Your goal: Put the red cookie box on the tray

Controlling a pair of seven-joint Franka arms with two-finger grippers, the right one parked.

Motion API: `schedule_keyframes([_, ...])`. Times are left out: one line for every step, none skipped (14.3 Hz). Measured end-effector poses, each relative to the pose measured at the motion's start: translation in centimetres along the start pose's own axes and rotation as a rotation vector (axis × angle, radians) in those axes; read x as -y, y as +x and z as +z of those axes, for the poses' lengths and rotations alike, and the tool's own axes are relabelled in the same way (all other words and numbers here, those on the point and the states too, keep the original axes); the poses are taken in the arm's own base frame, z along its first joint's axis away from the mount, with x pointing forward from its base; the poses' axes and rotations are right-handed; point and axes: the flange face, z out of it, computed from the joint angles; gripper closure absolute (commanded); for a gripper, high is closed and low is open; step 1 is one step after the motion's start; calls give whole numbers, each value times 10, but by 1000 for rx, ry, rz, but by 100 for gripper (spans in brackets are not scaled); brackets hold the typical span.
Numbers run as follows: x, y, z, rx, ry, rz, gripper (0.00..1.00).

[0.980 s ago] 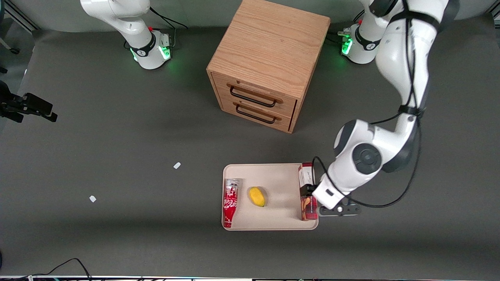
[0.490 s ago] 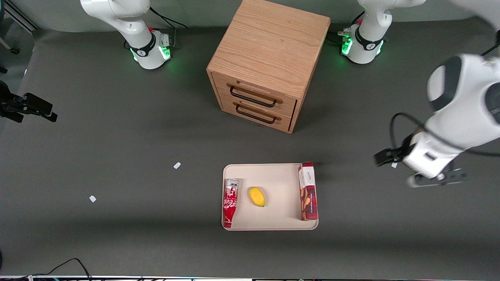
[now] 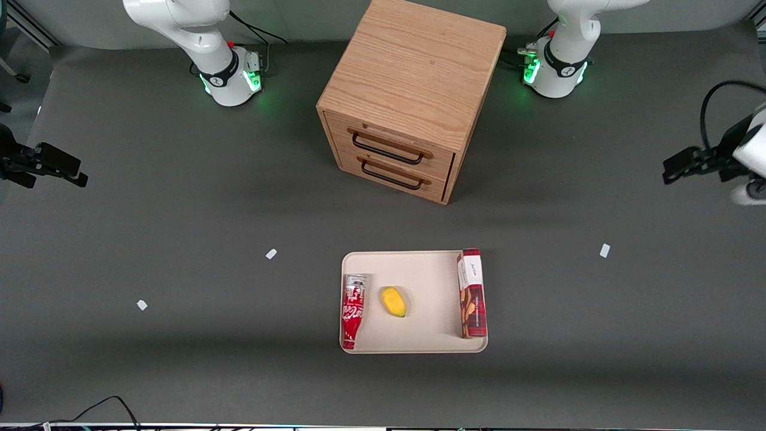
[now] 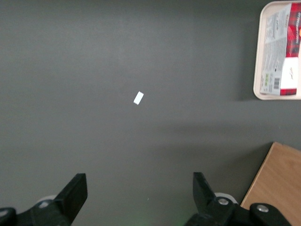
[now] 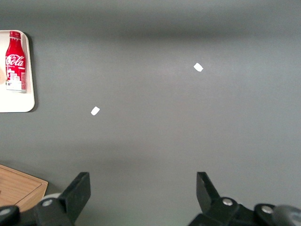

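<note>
The red cookie box (image 3: 471,294) lies flat in the cream tray (image 3: 419,341), along the rim nearest the working arm's end. Its white end panel points toward the cabinet. It also shows in the left wrist view (image 4: 282,52), inside the tray's rim (image 4: 257,70). My left gripper (image 3: 688,164) is high above the table at the working arm's end, well away from the tray. In the wrist view its fingers (image 4: 75,190) stand wide apart with nothing between them, over bare grey mat.
A red-and-white soda bottle-can (image 3: 352,310) and a yellow fruit (image 3: 394,301) also lie on the tray. A wooden two-drawer cabinet (image 3: 410,96) stands farther from the front camera. Small white paper scraps (image 3: 604,250) lie on the grey mat.
My left gripper let go of the red cookie box on the tray, then rose and swung away toward the working arm's end of the table. The box stays put.
</note>
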Motion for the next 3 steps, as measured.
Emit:
schedule_keyframes([1,-7,-8,-6,0,12,0])
schedule_keyframes([1,-12,-14,-8,-1,21,0])
schedule_keyframes([0,-15,-17,-6,-5,30,0])
